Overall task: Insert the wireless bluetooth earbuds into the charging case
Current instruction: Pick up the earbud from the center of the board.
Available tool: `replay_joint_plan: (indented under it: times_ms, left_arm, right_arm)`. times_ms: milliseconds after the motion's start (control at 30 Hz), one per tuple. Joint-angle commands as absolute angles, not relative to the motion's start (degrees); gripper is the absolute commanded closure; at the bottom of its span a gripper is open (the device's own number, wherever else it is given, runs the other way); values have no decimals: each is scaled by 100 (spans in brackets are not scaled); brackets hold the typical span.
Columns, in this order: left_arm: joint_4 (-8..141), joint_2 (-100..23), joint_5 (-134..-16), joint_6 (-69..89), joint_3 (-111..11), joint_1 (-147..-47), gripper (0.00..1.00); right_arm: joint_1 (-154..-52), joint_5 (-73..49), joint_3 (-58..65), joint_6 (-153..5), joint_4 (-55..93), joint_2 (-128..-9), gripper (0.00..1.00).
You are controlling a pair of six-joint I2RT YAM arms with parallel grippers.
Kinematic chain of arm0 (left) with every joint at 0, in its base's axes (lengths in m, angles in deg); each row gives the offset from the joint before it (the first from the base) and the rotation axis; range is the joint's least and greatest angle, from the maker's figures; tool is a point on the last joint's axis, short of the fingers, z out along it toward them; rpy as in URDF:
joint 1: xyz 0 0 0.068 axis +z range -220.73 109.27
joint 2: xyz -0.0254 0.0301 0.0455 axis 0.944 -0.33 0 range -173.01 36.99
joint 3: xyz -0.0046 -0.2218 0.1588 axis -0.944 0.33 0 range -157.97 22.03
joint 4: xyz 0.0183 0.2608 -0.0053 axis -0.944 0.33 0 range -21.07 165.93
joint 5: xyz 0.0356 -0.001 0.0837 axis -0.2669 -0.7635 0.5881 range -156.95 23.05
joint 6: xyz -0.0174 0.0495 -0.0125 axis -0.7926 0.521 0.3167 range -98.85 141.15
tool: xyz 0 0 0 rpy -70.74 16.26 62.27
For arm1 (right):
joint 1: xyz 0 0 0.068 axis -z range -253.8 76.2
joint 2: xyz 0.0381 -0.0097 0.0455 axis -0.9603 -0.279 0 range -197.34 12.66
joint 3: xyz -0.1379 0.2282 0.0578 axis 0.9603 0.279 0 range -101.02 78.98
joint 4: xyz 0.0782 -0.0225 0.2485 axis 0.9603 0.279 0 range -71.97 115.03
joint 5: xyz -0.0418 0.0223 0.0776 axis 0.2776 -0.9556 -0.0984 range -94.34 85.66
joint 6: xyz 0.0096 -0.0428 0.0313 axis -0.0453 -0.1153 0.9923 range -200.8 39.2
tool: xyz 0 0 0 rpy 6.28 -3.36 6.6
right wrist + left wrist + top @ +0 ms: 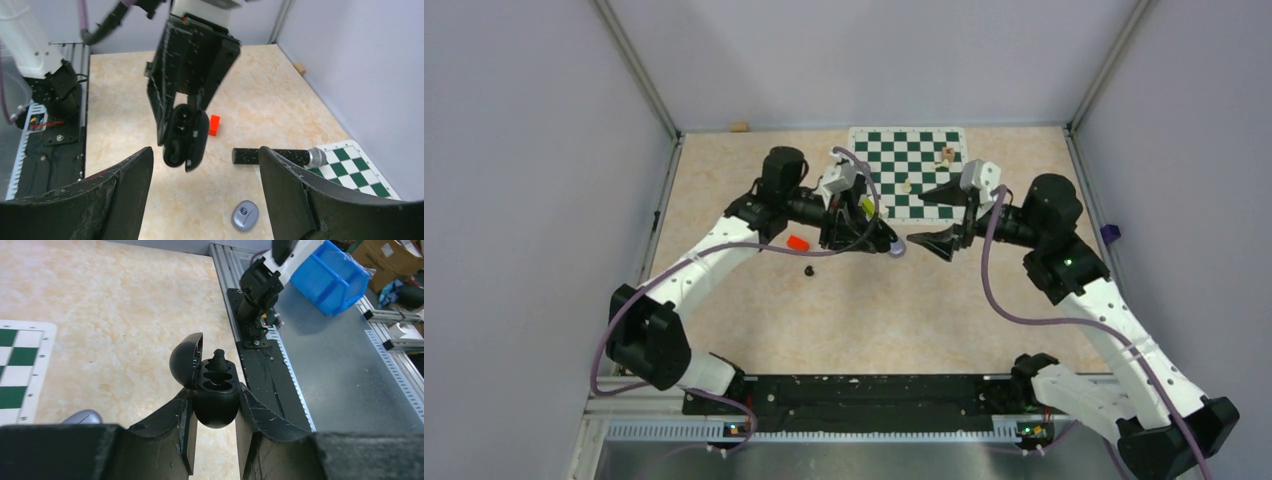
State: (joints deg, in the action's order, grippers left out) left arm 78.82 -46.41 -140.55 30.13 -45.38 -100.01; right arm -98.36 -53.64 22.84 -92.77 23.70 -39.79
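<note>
My left gripper [216, 393] is shut on the black charging case [216, 399] and holds it above the table with its lid [186, 360] open. A glossy black earbud [218, 356] sticks up at the far end of the case. The case also shows in the right wrist view [184, 136], hanging from the left fingers. A second black earbud [810, 270] lies loose on the table, near the left gripper [874, 240]. A small pale purple oval piece [244, 215] lies on the table under the grippers. My right gripper [205, 152] is open and empty, facing the case from close by.
A red block [214, 125] lies on the table to the left of the case, and a black microphone [275, 156] lies behind the case. A green and white chessboard [909, 160] with a few small pieces lies at the back. Side walls enclose the table.
</note>
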Motion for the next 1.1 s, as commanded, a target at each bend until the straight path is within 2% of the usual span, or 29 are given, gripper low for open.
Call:
replay_joint_plan:
  times_ms: [0, 233, 500, 733, 1067]
  left_arm:
    - [7843, -4114, -14253, 3144, -4789, -9573, 100]
    - [7859, -3452, -14409, 3139, -4812, -8452, 100]
    - [8007, -2666, -14461, 3285, -4272, -6968, 100]
    - [7903, -2168, -15043, 3265, -3602, -5662, 100]
    - [7901, -1881, -15284, 3260, -3444, -5377, 100]
  right_arm:
    - [-9758, -4627, 2036, -8998, 2178, -4257, 24]
    - [-9839, -4447, 1781, -8868, 2293, -5434, 28]
    - [-10712, -4117, 1391, -9256, 2357, -7059, 31]
    - [-11412, -3839, 598, -8948, 2332, -8733, 37]
    - [-12036, -3315, -784, -7920, 2515, -10724, 40]
